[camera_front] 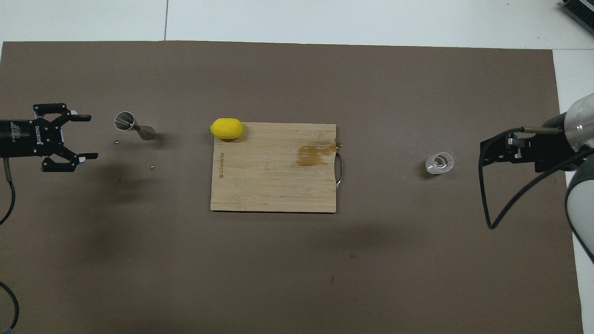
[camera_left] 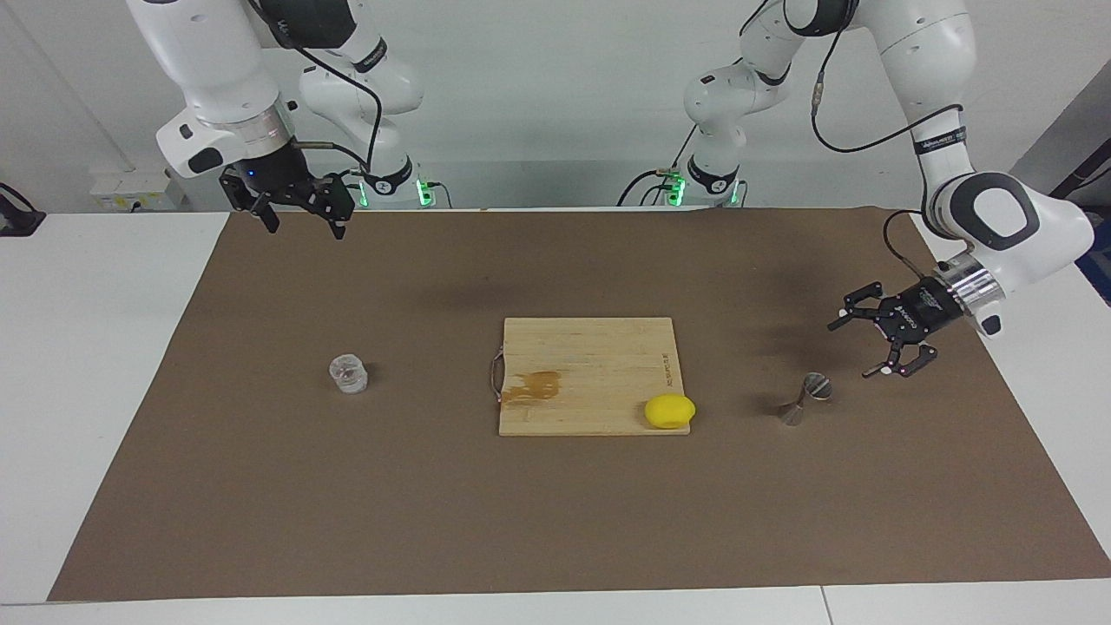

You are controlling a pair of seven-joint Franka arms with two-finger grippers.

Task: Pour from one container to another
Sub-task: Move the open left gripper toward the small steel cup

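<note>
**Little readable lettering**

The left gripper (camera_front: 88, 137) carries white "ROBOTIQ" lettering on its black body. The cutting board (camera_front: 274, 181) has a short dark mark burned in near its edge, toward the lemon (camera_front: 226, 128); its letters cannot be made out.

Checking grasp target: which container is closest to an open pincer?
The metal jigger, just off the open left pincer; the glass tumbler stands well clear of the right pincer.
</note>
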